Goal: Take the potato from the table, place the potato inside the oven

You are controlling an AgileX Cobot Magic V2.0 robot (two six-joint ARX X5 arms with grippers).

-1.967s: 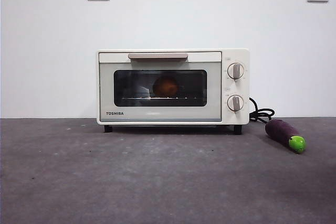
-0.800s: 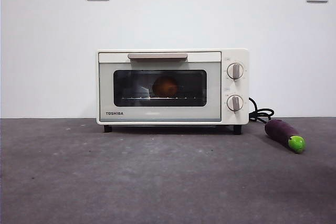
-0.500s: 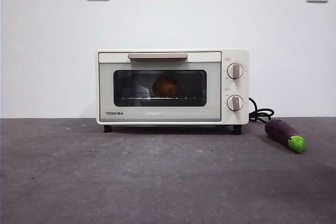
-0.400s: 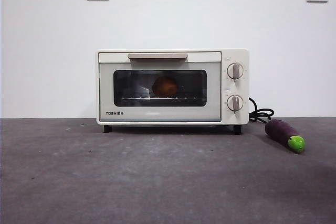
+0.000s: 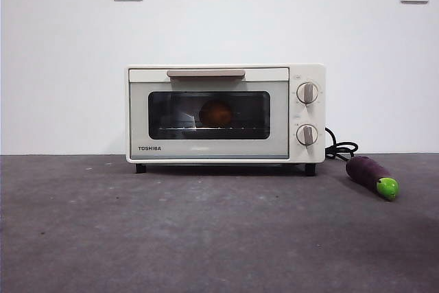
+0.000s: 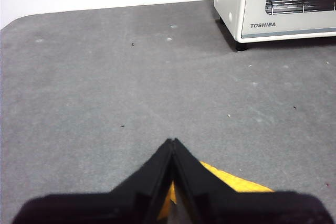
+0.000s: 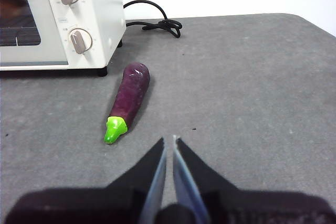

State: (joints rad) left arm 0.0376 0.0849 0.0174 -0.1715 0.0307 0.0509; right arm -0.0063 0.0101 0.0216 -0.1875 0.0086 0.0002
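Nothing has moved lately: potato (image 5: 217,113), apparently on the rack, sits inside the closed oven (image 5: 225,114); both grippers (image 6: 172,142) (image 7: 168,141) pinched together, empty; task looks finished

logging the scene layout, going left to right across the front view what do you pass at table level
oven with its door shut and the potato behind the glass → two knobs → black cord → eggplant, all on the table. No end effector shows in this view.
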